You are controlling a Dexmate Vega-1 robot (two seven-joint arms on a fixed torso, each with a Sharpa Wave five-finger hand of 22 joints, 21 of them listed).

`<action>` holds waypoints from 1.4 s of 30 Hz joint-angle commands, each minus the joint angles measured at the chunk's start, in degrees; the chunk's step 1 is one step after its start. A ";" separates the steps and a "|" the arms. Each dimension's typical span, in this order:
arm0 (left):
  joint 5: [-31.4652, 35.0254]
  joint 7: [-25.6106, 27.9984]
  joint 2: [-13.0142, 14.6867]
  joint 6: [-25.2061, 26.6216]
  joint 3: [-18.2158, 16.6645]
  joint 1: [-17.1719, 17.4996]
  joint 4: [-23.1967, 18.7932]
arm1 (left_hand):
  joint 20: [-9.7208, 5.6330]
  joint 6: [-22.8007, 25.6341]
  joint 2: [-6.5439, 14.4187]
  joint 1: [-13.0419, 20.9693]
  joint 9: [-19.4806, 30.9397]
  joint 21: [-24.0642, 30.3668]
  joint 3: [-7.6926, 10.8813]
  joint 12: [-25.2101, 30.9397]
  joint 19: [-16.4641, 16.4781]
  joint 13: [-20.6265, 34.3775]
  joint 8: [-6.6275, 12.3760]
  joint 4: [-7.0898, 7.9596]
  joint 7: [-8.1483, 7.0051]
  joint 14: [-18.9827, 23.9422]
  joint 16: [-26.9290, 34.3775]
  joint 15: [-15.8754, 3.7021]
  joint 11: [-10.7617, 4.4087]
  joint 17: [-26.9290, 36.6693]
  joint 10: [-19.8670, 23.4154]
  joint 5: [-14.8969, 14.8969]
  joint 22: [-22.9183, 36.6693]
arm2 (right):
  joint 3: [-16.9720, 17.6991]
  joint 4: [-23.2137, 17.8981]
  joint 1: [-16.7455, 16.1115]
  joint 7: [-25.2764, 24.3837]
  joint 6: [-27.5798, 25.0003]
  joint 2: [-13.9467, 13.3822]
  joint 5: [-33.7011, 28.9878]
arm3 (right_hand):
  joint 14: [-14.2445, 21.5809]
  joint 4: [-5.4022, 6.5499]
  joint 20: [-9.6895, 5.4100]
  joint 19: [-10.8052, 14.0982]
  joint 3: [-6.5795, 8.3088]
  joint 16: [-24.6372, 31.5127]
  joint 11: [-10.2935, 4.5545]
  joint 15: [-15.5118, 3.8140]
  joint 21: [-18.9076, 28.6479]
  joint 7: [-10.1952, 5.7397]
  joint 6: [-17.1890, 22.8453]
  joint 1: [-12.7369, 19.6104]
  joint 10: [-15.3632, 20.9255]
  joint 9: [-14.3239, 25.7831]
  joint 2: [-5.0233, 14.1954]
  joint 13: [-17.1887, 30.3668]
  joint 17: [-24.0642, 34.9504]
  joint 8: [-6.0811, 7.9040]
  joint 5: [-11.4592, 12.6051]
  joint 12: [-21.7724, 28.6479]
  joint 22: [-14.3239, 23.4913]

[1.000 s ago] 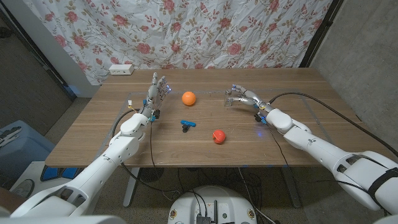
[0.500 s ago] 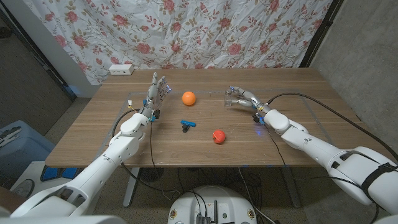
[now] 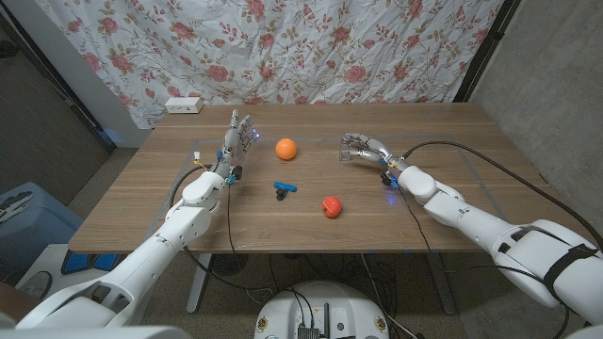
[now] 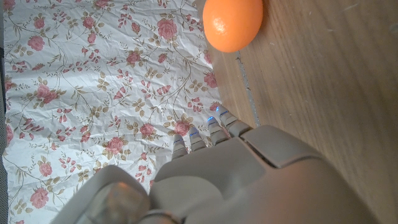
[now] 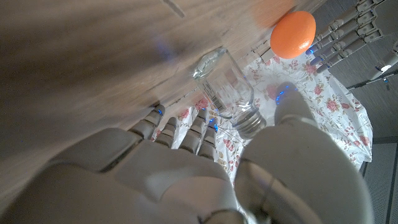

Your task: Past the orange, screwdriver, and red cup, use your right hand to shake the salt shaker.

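Floral curtain behind wooden worktop [image 3: 188, 217]. Right robot hand [image 3: 363, 149] upper right of centre, fingers round shaker [image 5: 225, 90] but seemingly not closed; grip unclear. Step: closing grasp; next, squeeze, lift, shake. Orange [image 3: 285, 148], screwdriver [image 3: 284, 189], cup [image 3: 330, 206] mid-frame. Left robot hand [image 3: 236, 139] spread, upright, idle.

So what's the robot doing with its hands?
The right hand is reaching around a clear salt shaker on the far side of the table, fingers on one side and thumb on the other. Whether it grips it yet is hard to tell. The left hand waits upright with fingers apart, holding nothing. An orange, a blue screwdriver and a red cup lie between the arms.
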 commanded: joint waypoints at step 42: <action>0.00 0.01 0.01 0.00 0.00 -0.02 0.00 | -1.41 0.16 5.79 -0.02 0.35 0.27 -0.10 0.22 0.23 0.21 0.27 0.36 -0.49 -0.02 0.29 -6.01 -0.46 0.34 -0.04 0.43 0.27 | -1.58 0.72 0.59 -6.94 -1.37 1.59 -2.97 | 10.67 -0.23 -2.11 4.95 -3.32 4.10 -0.28 -7.39 0.20 -0.37 17.84 6.77 17.89 2.15 5.14 1.09 1.40 9.22 0.76 1.62 0.23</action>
